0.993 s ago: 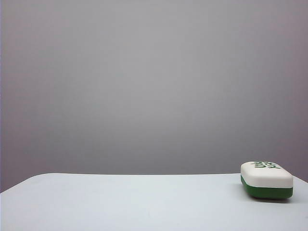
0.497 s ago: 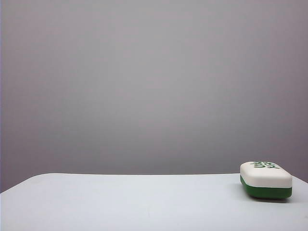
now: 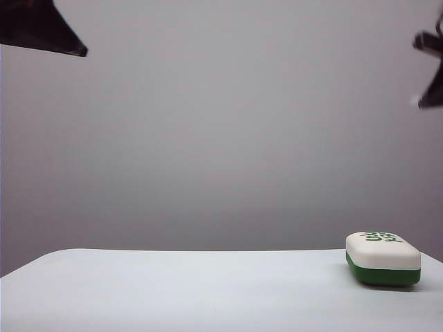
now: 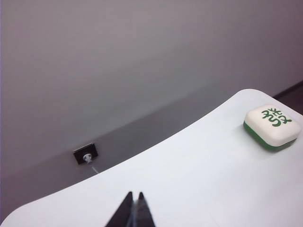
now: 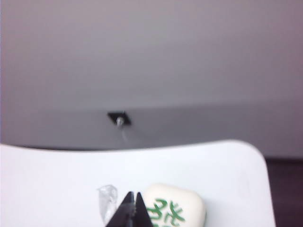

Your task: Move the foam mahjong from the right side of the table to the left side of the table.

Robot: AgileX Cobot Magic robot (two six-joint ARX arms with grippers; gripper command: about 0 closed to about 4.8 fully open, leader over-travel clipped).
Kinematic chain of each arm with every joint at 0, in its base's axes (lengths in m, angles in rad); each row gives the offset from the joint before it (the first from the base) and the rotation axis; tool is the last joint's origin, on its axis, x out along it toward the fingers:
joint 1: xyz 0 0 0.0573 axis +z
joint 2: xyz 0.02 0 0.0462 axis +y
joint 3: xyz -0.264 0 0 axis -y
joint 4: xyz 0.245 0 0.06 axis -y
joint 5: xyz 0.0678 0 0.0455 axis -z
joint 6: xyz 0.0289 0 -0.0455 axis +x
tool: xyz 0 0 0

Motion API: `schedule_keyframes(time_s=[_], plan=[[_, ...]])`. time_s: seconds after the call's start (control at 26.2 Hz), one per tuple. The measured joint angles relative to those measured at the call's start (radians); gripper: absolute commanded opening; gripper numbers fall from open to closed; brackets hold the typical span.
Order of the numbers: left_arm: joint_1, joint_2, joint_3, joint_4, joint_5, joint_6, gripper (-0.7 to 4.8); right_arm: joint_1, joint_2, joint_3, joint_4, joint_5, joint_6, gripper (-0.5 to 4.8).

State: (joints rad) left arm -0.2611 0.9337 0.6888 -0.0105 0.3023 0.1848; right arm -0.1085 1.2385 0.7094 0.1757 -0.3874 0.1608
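Observation:
The foam mahjong point(image 3: 383, 258), white on top and dark green below with green marks on its top face, lies on the table point(image 3: 208, 290) at the far right. It also shows in the left wrist view point(image 4: 272, 127) and the right wrist view point(image 5: 176, 209). My left gripper point(image 4: 134, 194) is shut and empty, high above the table's left side; its dark tip point(image 3: 43, 29) enters the exterior view at the upper left. My right gripper point(image 5: 134, 194) is shut and empty, hovering above the table just beside the mahjong; part of it point(image 3: 430, 69) shows at the upper right edge.
A small crumpled clear scrap point(image 5: 107, 198) is at the tip of my right gripper. A dark wall plate with a thin cable point(image 4: 86, 153) sits on the grey wall behind the table. The table's rounded right corner point(image 5: 258, 161) lies close to the mahjong.
Both arms have come into the exterior view, the left at the upper left corner and the right at the upper right edge. The mahjong has not moved.

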Motion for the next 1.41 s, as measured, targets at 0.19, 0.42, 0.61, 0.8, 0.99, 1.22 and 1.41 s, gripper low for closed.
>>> schedule_keyframes(time_s=[0.19, 0.42, 0.61, 0.8, 0.99, 1.22, 1.41], plan=[[0.011, 0.103, 0.029, 0.122, 0.131, 0.006, -0.05, -0.148, 0.271, 0.073, 0.020, -0.209, -0.002, -0.05], [0.039, 0.202, 0.029, 0.169, 0.340, 0.006, -0.05, -0.216, 0.599, 0.249, 0.028, -0.399, -0.053, -0.05], [0.037, 0.223, 0.029, 0.172, 0.347, 0.008, -0.05, -0.216, 0.786, 0.398, -0.050, -0.472, -0.124, -0.05], [0.037, 0.228, 0.029, 0.175, 0.349, 0.014, -0.05, -0.224, 0.866, 0.513, -0.181, -0.498, -0.239, -0.05], [0.037, 0.228, 0.029, 0.179, 0.350, 0.018, -0.05, -0.251, 0.878, 0.542, -0.269, -0.472, -0.323, -0.05], [0.037, 0.228, 0.029, 0.179, 0.350, 0.022, -0.05, -0.238, 0.896, 0.542, -0.359, -0.473, -0.417, -0.05], [0.037, 0.230, 0.029, 0.180, 0.394, 0.040, -0.05, -0.225, 0.941, 0.542, -0.437, -0.561, -0.457, -0.05]])
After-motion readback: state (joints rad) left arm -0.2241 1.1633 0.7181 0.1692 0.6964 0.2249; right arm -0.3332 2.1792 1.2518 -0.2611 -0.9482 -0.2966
